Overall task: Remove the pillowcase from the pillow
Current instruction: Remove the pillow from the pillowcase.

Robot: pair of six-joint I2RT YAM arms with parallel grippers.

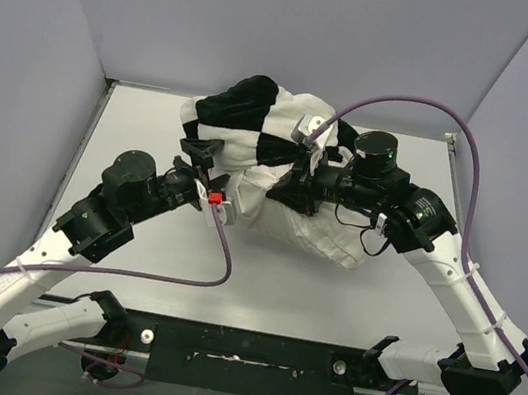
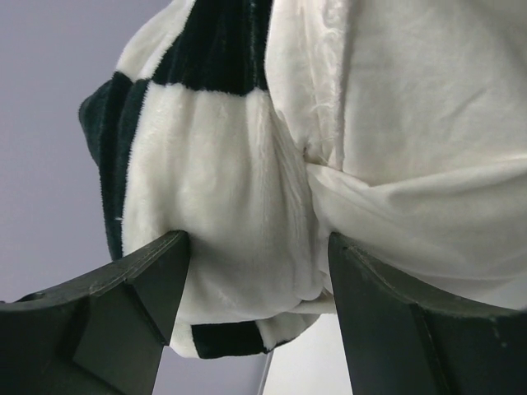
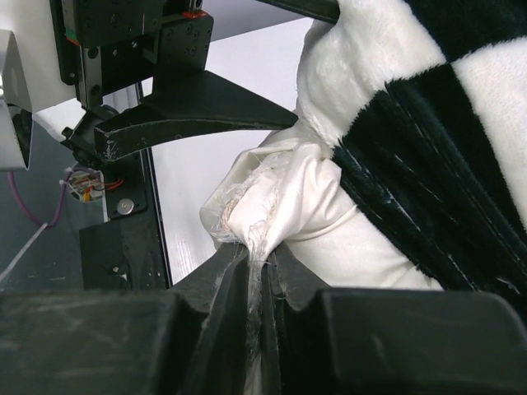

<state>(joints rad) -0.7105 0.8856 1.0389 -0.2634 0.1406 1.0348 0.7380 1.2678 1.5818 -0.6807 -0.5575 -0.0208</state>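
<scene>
The black-and-white checkered pillowcase (image 1: 243, 113) is bunched at the back centre of the table, still round the far end of the pillow (image 1: 323, 240), whose plain white body sticks out toward the front. My left gripper (image 1: 210, 170) reaches in from the left. In the left wrist view its jaws (image 2: 257, 247) stand open, one on each side of a plush fold of the pillowcase (image 2: 222, 164). My right gripper (image 3: 259, 251) is shut on a frayed corner of the pillow (image 3: 305, 197), beside the pillowcase (image 3: 428, 107).
The white table (image 1: 136, 237) is boxed in by grey walls at the left, back and right. Purple cables (image 1: 215, 276) loop over the front of the table and arc above the right arm (image 1: 453, 280). Both arm bases sit at the near edge.
</scene>
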